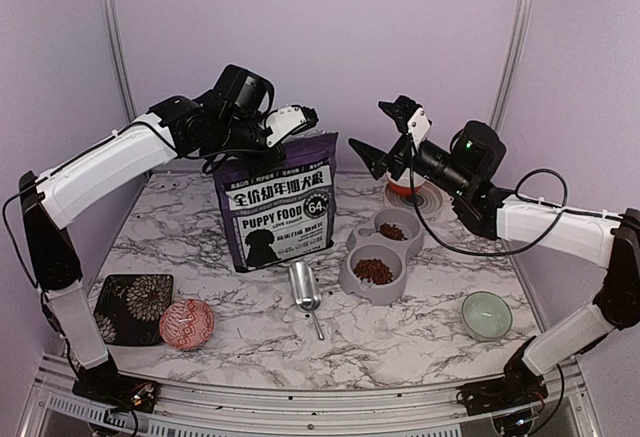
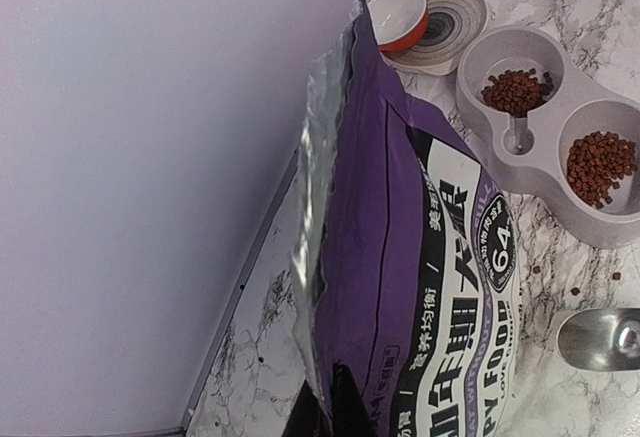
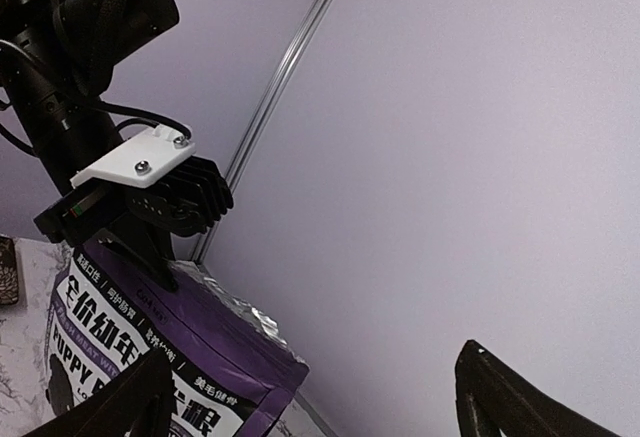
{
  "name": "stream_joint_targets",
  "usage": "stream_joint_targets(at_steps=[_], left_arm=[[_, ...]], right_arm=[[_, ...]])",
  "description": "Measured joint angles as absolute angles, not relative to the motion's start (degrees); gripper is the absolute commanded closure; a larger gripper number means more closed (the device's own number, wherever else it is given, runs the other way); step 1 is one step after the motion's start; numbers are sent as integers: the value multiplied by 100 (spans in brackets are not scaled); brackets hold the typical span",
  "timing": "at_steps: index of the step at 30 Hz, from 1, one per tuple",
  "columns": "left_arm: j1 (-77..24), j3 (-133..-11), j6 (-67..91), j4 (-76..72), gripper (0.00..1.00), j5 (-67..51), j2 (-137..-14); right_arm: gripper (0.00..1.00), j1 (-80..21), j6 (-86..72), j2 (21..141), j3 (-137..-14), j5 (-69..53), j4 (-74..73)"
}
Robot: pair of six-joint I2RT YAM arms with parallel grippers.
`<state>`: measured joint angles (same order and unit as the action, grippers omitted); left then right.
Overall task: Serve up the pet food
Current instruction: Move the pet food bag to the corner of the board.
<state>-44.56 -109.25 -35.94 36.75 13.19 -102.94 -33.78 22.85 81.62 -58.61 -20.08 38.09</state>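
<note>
The pet food lies in two small heaps in the grey double-bowl feeder, one in the near bowl and one in the far bowl. Both heaps also show in the left wrist view. The purple PUPPY FOOD bag stands upright, its foil top open. My left gripper is shut on the bag's top edge, as the left wrist view also shows. My right gripper is open and empty in the air, right of the bag's top. A metal scoop lies in front of the bag.
An orange bowl on a striped plate sits behind the feeder. A pale green bowl is at the front right. A red patterned bowl and a dark floral plate are at the front left. A few stray pellets lie near the scoop.
</note>
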Motion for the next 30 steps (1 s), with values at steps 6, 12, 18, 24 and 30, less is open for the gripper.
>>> stream_joint_targets(at_steps=[6,12,18,24,30], left_arm=[[-4189,-11021,-3474,3675,100,1555,-10348],[-3876,-11054,-3380,3695,100,1846,-10359],[-3487,-11054,-3334,3693,100,2224,-10359],[-3096,-11054,-3308,3651,100,2696,-10381],[-2539,-11054,-3275,3586,100,3048,-10388]], right_arm=[[5,-3378,2152,8162,-5763,-1855,3986],[5,-3378,2093,8162,-5747,-1723,4075],[5,-3378,2005,8162,-5745,-1586,4154],[5,-3378,1874,8162,-5636,-1540,4195],[5,-3378,1772,8162,-5599,-1531,4198]])
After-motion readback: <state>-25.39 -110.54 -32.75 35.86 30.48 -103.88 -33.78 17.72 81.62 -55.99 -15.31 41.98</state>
